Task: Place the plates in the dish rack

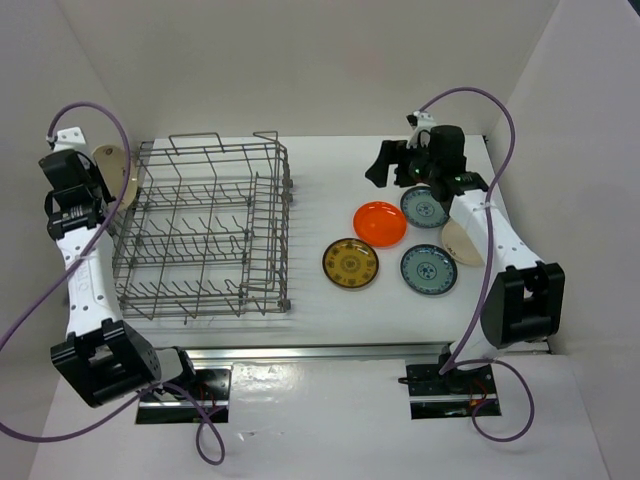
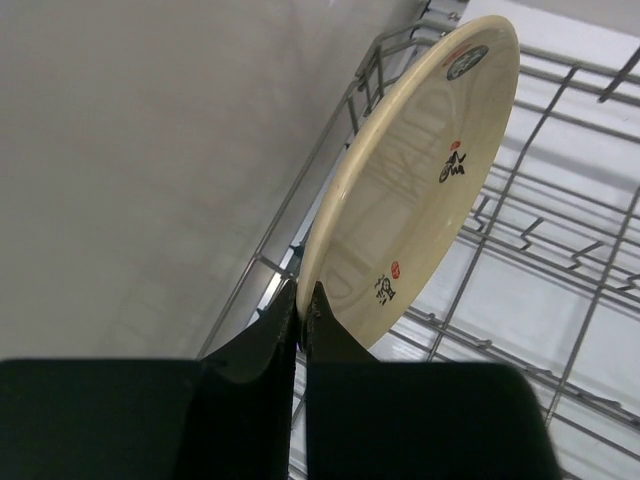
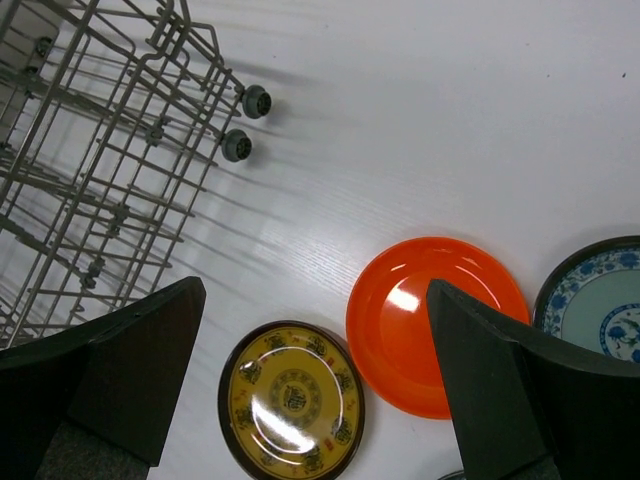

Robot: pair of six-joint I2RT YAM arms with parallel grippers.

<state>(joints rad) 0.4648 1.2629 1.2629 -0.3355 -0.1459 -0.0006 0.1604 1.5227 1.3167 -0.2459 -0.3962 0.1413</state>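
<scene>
My left gripper point(image 1: 103, 180) point(image 2: 302, 290) is shut on the rim of the cream plate point(image 1: 117, 170) point(image 2: 420, 190). It holds the plate on edge at the far left side of the grey wire dish rack point(image 1: 205, 230) point(image 2: 560, 250). My right gripper point(image 1: 390, 172) point(image 3: 313, 287) is open and empty, high above the table. Below it lie the orange plate point(image 1: 380, 223) point(image 3: 430, 320) and the brown-and-yellow plate point(image 1: 351, 263) point(image 3: 290, 400). Two teal plates point(image 1: 424, 207) point(image 1: 428, 269) lie flat to the right; one shows in the right wrist view point(image 3: 600, 310).
A cream-coloured curved piece point(image 1: 462, 242) lies partly hidden under the right arm. The rack's right wall with two small wheels point(image 3: 245, 120) stands left of the flat plates. White walls close in the table at the back and both sides.
</scene>
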